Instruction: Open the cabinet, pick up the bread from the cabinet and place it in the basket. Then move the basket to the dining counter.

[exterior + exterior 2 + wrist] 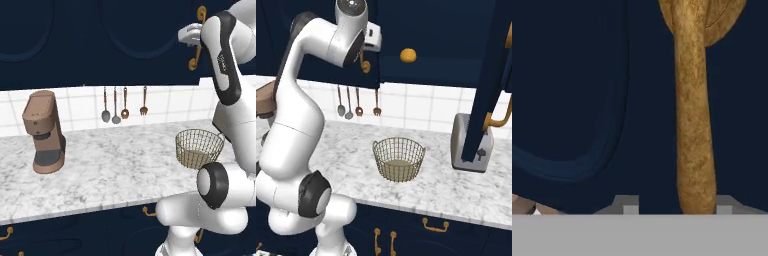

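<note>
With the gripper (674,202) at the cabinet (572,75) handle (694,115) — jaws straddling it, grip unclear — basket (399,158) sits mid-frame.

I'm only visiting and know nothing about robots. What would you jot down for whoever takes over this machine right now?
Claw: open, with its tips either side of the long curved brass handle on the dark navy cabinet door, not clamped.
Small orange-golden bread: inside the cabinet, left of a door that stands swung open.
Round gold wire basket: empty, on the marble worktop.
Done: claw is at the handle.
Left: grip and pull, take the bread, put it in the basket, carry the basket to the dining counter.
</note>
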Robot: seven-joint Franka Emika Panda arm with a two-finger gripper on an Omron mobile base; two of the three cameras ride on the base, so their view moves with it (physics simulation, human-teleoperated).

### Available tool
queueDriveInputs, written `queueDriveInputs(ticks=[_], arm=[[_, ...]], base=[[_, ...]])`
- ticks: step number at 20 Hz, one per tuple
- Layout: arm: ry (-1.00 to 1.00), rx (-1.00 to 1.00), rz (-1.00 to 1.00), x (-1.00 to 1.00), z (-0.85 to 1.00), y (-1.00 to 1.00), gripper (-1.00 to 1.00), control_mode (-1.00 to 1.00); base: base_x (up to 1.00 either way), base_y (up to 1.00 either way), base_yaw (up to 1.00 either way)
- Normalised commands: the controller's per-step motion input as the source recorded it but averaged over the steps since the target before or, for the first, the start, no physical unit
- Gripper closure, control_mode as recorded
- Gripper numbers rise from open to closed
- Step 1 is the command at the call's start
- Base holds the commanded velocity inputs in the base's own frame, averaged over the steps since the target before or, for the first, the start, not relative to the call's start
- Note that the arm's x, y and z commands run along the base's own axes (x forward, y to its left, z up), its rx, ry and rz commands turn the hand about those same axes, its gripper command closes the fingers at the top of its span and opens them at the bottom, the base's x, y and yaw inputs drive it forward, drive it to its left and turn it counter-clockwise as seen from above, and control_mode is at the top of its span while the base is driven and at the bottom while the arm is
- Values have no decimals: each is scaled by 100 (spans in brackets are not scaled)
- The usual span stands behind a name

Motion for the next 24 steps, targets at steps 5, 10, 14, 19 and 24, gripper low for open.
queueDriveInputs(ticks=[5, 10, 14, 19, 24], arm=[[-3, 0, 12, -81, 1, 100, 100, -100], [-3, 0, 5, -76, 0, 100, 100, -100], [-1, 0, 0, -66, 6, 100, 100, -100], [0, 0, 0, -56, 1, 100, 100, -100], [0, 0, 0, -55, 0, 100, 100, -100]], base=[[0, 0, 0], [0, 0, 0], [0, 0, 0], [0, 0, 0], [0, 0, 0]])
